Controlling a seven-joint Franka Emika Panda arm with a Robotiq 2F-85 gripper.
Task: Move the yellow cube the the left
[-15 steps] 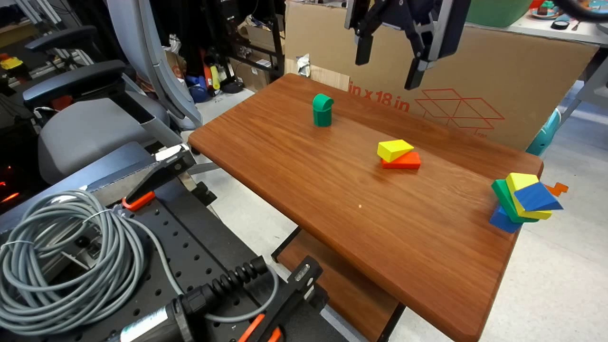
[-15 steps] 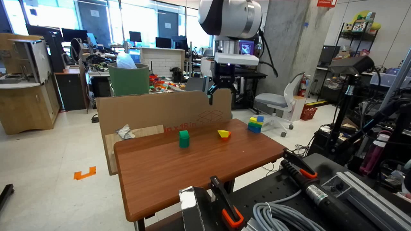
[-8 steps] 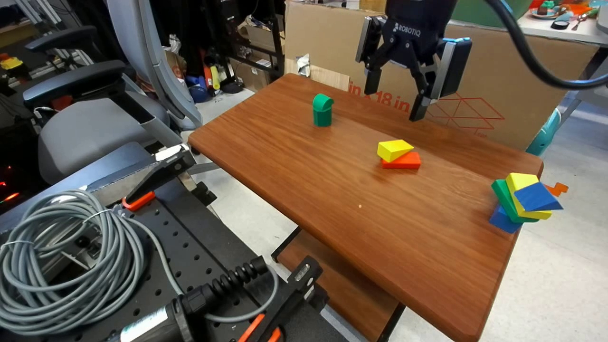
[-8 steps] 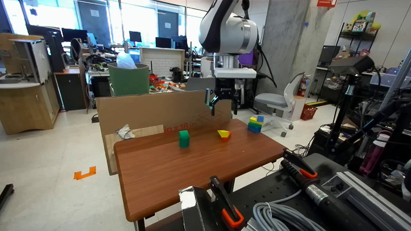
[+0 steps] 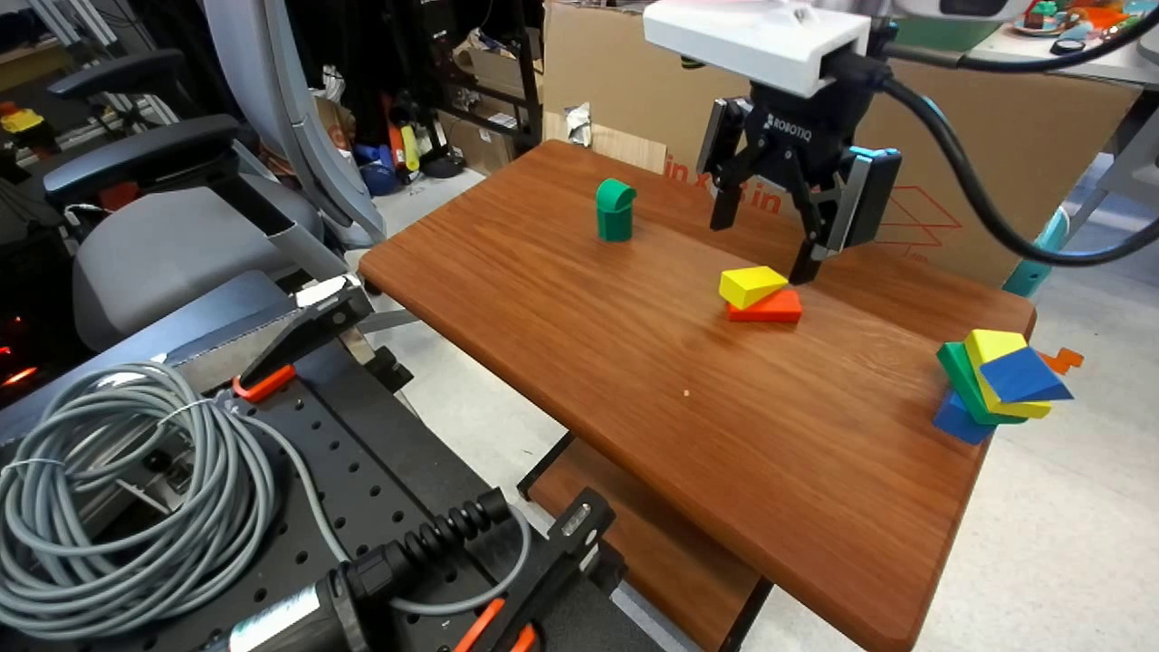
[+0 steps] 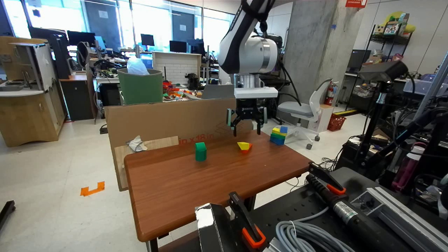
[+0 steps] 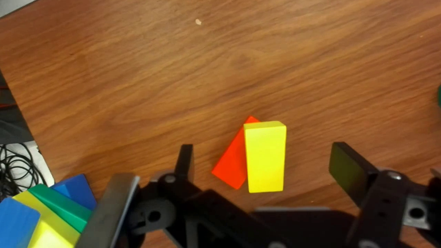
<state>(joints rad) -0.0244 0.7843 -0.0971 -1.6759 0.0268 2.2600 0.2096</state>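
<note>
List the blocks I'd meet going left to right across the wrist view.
Multicoloured stack in the lower left corner → red block → yellow block, partly covering the red one → green sliver cut off by the right edge.

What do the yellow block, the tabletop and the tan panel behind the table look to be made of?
Yellow block: painted wood or plastic, can't tell which; smooth, uniformly coloured faces, crisp edges.
Tabletop: wood or wood-look laminate, probably satin; streaky brown grain, faint sheen.
Tan panel: most likely cardboard, matte; plain surface printed in red like a shipping carton.
</note>
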